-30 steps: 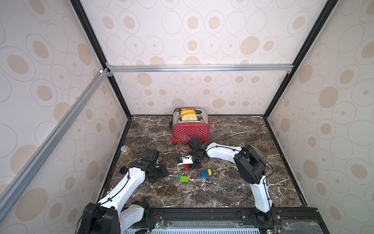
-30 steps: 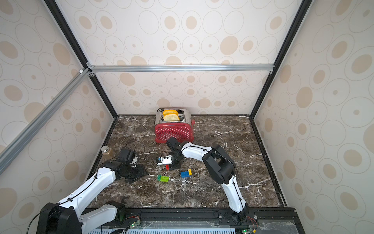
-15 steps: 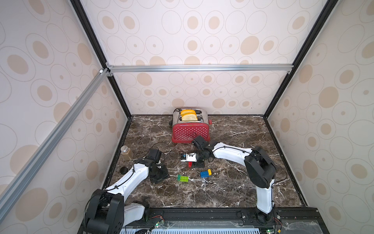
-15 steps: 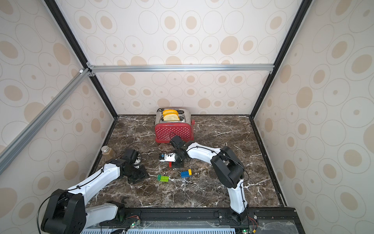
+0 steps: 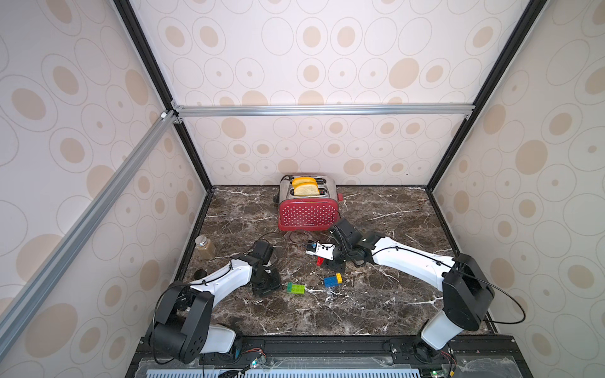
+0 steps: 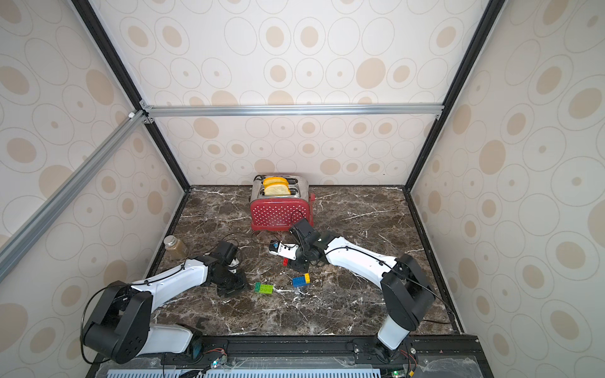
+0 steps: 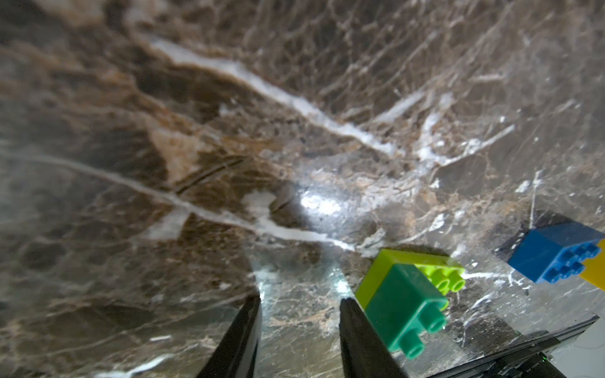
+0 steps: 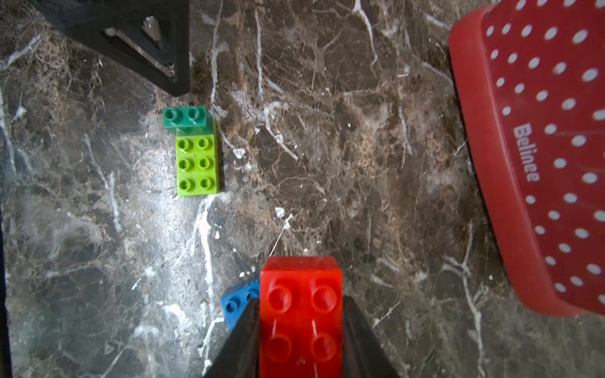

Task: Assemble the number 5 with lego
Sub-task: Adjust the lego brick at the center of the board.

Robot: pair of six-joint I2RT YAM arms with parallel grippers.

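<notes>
Top view: bread in toaster; right gripper clamps red brick; left gripper parted

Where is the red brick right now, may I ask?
In the right wrist view, the red brick is clamped in the right gripper, in front of the toaster, the blue brick close by.

Right wrist view: blue brick mostly hidden behind the red brick — itself cut by the edge. Left wrist view: yellow brick cropped.
</notes>
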